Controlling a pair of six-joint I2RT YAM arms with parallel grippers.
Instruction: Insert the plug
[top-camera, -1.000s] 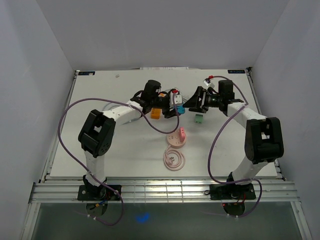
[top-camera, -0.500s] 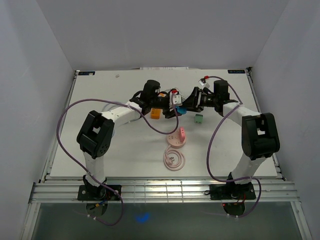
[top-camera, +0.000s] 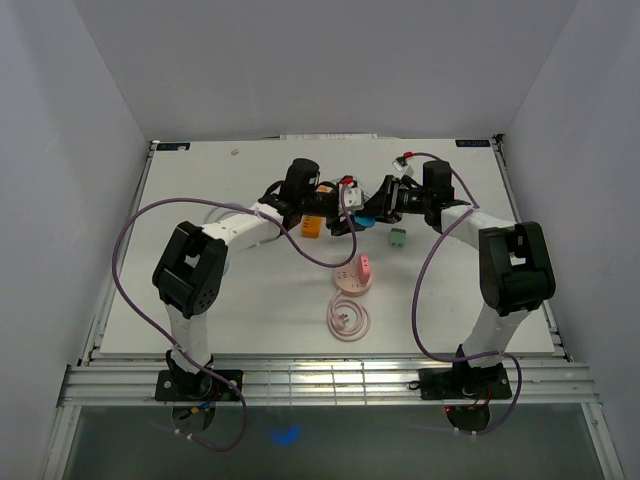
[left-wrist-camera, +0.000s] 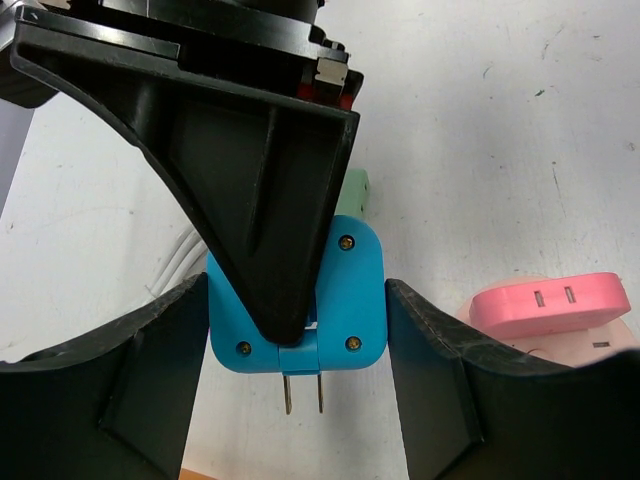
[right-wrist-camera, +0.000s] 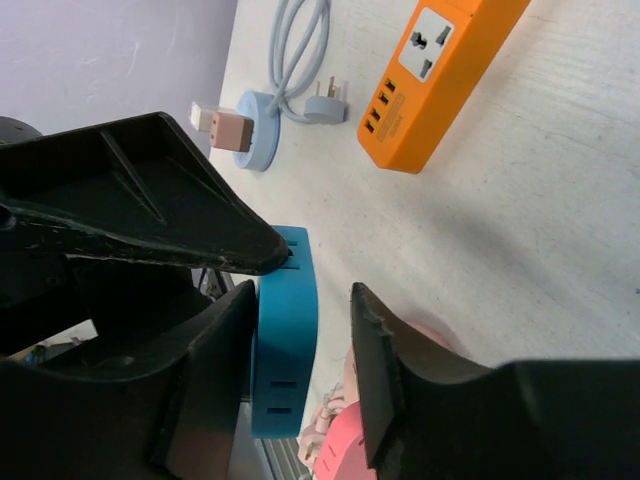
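Note:
The plug (left-wrist-camera: 350, 290) is a blue square block with two metal prongs (left-wrist-camera: 303, 392) pointing down. My left gripper (left-wrist-camera: 297, 300) is shut on it, one finger pressed to each side, above the table's back middle. In the top view the plug (top-camera: 362, 220) hangs between both grippers. My right gripper (right-wrist-camera: 303, 300) straddles the same plug (right-wrist-camera: 285, 330). Its left finger lies against the plug and a gap shows at its right finger. One right finger (left-wrist-camera: 250, 180) covers part of the plug's face in the left wrist view.
A pink round socket (top-camera: 353, 277) and a pink coil (top-camera: 348, 320) lie nearer the arms. An orange power strip (right-wrist-camera: 440, 75) and a light blue cable reel (right-wrist-camera: 262, 130) sit to the left. A small green adapter (top-camera: 398, 237) lies to the right.
My right gripper has moved left onto the blue plug and its jaws have narrowed around it. The left gripper has held still with the plug.

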